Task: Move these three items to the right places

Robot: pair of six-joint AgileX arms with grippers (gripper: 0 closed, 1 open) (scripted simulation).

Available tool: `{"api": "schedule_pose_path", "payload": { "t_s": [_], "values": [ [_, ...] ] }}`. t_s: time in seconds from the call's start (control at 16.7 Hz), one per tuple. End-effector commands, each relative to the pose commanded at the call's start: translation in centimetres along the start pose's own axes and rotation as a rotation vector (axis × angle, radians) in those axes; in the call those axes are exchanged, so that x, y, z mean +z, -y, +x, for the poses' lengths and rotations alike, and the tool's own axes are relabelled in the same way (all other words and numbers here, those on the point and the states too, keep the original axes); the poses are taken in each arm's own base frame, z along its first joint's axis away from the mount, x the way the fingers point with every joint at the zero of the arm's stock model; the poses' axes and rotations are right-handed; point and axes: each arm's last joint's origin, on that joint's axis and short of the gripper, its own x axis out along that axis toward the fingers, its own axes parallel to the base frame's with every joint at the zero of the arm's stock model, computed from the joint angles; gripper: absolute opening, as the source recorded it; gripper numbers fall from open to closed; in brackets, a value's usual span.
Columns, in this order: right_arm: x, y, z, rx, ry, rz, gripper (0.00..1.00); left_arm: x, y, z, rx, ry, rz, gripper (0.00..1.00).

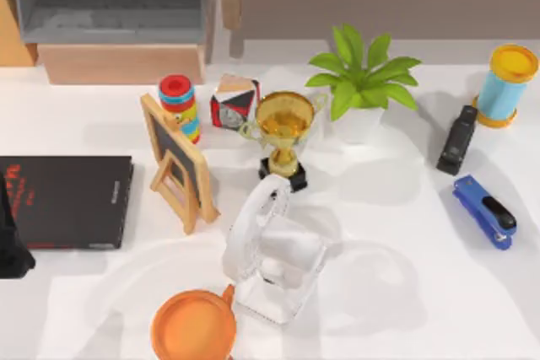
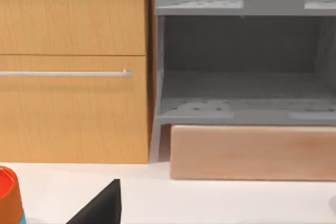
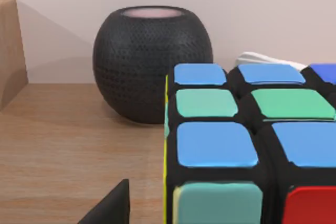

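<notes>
The blue stapler (image 1: 484, 210) lies flat on the table (image 1: 405, 292) at the right side. Its long axis runs diagonally from upper left to lower right, and its black tip is at the lower-right end. The black stapler (image 1: 457, 139) lies near it, almost upright in the top view.

A Rubik's cube (image 3: 247, 145) with blue, green and red tiles stands on a wooden shelf (image 3: 68, 156), beside a round black speaker (image 3: 152, 61).

Gripper state: cannot tell for the left gripper (image 2: 102, 208), which faces a grey shelf unit (image 2: 241, 108), or for the right gripper (image 3: 110, 205), which is just beside the cube.
</notes>
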Motion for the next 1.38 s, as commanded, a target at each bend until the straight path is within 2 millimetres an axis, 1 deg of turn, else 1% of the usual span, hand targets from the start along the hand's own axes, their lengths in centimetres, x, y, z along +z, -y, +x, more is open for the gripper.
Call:
{"api": "schedule_pose_path", "payload": {
  "t_s": [0.36, 0.78, 1.08, 1.2, 1.38],
  "values": [
    [0.1, -0.1, -0.3, 0.004, 0.001, 0.001, 1.0, 0.0, 0.0, 0.0, 0.0, 0.0, 0.0, 1.0],
    [0.0, -0.2, -3.0, 0.004, 0.001, 0.001, 1.0, 0.0, 0.0, 0.0, 0.0, 0.0, 0.0, 1.0],
    [-0.1, 0.0, -2.8, -0.001, -0.002, -0.001, 1.0, 0.0, 0.0, 0.0, 0.0, 0.0, 0.0, 1.0],
    [0.2, 0.7, -3.3, 0.0, -0.002, -0.001, 1.0, 0.0, 0.0, 0.0, 0.0, 0.0, 0.0, 1.0],
    [1.1, 3.0, -5.1, 0.004, -0.004, -0.004, 1.0, 0.0, 0.0, 0.0, 0.0, 0.0, 0.0, 1.0]
  ]
}}
